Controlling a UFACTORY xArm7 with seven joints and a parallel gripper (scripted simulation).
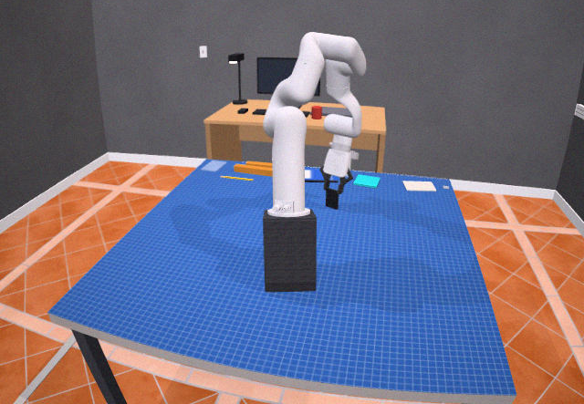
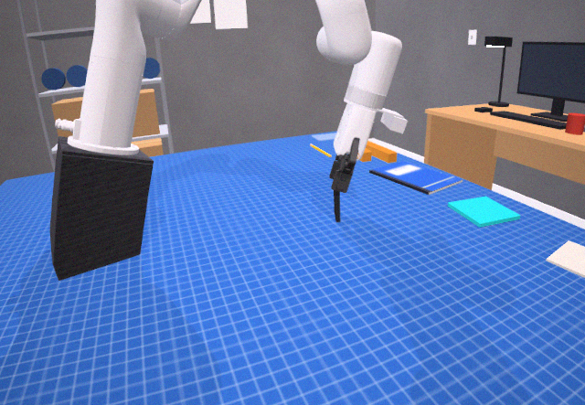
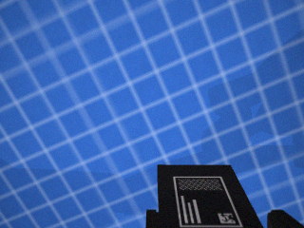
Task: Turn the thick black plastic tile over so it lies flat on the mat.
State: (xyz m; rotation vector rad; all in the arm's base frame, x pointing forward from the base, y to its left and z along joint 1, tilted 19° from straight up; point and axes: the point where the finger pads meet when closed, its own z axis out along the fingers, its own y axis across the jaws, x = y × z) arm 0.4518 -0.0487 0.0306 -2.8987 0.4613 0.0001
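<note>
The thick black plastic tile (image 1: 332, 199) (image 2: 337, 207) (image 3: 204, 199) stands nearly upright, its lower edge at or just above the blue grid mat (image 1: 401, 272) (image 2: 283, 296) (image 3: 95, 95). A white printed label on one face shows in the wrist view. My gripper (image 1: 334, 186) (image 2: 342, 175) (image 3: 218, 224) points down and is shut on the tile's upper part, gripping it across its width. The tile is right of the arm's base, toward the back of the mat.
The arm's black pedestal (image 1: 288, 251) (image 2: 96, 207) stands mid-mat. Along the far edge lie a blue book (image 1: 311, 174) (image 2: 415, 176), a cyan tile (image 1: 367, 181) (image 2: 483, 210), a white tile (image 1: 419, 185) (image 2: 569, 256), orange blocks (image 1: 252, 168) (image 2: 380, 152) and a yellow pencil (image 1: 235, 178) (image 2: 320, 150).
</note>
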